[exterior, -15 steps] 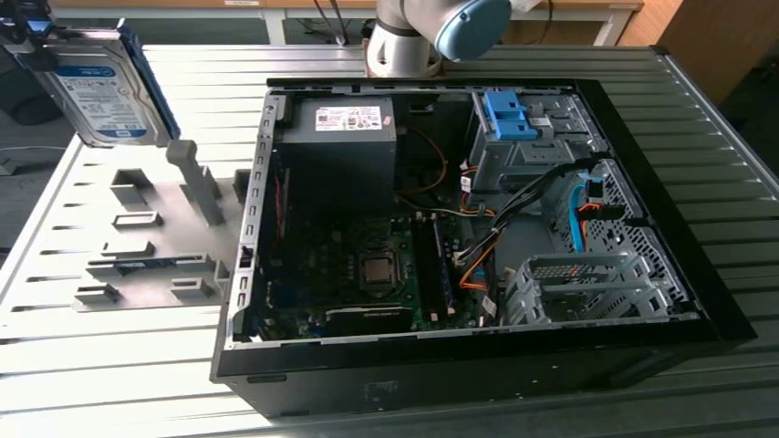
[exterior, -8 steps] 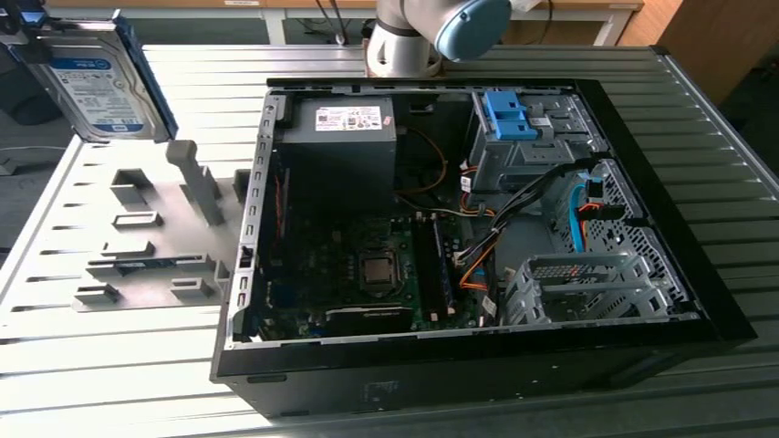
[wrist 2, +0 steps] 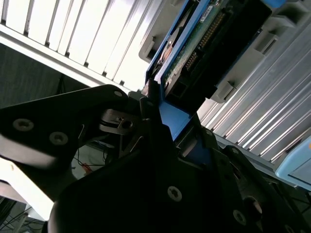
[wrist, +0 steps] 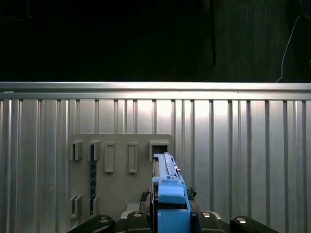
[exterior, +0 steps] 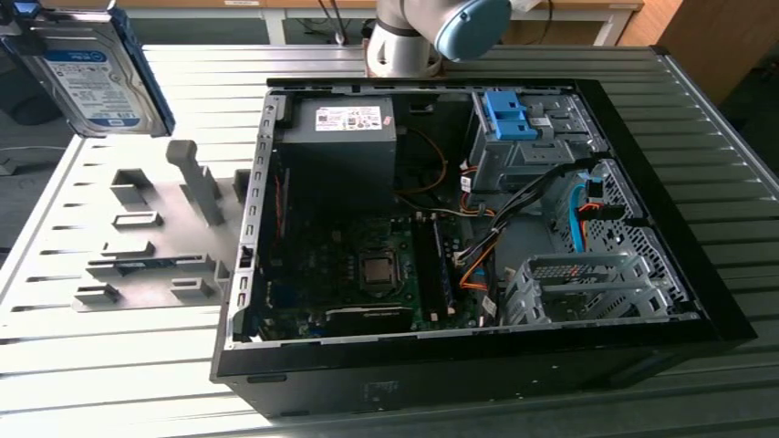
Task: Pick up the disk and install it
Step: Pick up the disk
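High at the exterior view's left, the disk (exterior: 95, 71) hangs over the ribbed metal table (exterior: 109, 383). Its label faces out and its long axis is near upright, slightly tilted, well apart from the open black computer case (exterior: 694, 274). In the second wrist view, the gripper (wrist 2: 175, 124) clamps its blue plastic frame beside the green circuit board. In the first wrist view it stands edge-on, narrow, over a grey slotted plate (wrist: 121, 194).

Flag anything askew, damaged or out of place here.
Nothing looks damaged or spilled. The disk hangs tilted in the air at the exterior view's left, off the grey holder plate, but the hand grips it, so that fits. The computer case lies open, with cables loose inside.
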You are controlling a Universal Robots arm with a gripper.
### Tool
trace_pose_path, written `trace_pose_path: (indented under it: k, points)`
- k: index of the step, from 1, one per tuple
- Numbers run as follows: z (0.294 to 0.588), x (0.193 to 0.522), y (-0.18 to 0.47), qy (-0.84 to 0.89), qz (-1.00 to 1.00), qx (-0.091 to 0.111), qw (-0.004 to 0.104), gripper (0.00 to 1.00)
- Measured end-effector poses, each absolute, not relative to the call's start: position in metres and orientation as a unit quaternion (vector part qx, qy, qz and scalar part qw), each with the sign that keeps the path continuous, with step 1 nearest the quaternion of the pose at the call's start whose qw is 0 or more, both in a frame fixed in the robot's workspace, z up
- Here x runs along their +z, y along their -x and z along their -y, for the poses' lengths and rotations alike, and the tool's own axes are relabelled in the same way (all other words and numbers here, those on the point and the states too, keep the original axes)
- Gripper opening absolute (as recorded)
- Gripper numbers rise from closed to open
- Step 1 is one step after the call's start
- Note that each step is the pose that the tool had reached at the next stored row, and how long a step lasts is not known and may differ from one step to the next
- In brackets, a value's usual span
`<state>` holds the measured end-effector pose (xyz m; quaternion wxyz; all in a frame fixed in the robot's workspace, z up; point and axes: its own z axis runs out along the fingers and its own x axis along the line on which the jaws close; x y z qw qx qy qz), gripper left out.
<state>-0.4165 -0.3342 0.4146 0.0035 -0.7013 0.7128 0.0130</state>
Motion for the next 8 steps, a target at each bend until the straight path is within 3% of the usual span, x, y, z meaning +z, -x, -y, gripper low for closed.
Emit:
trace_pose_path:
  k: [8]
  points:
    - [0.3342,0.4228,0.4164,0.701,-0.713,0.013,0.004,0.37]
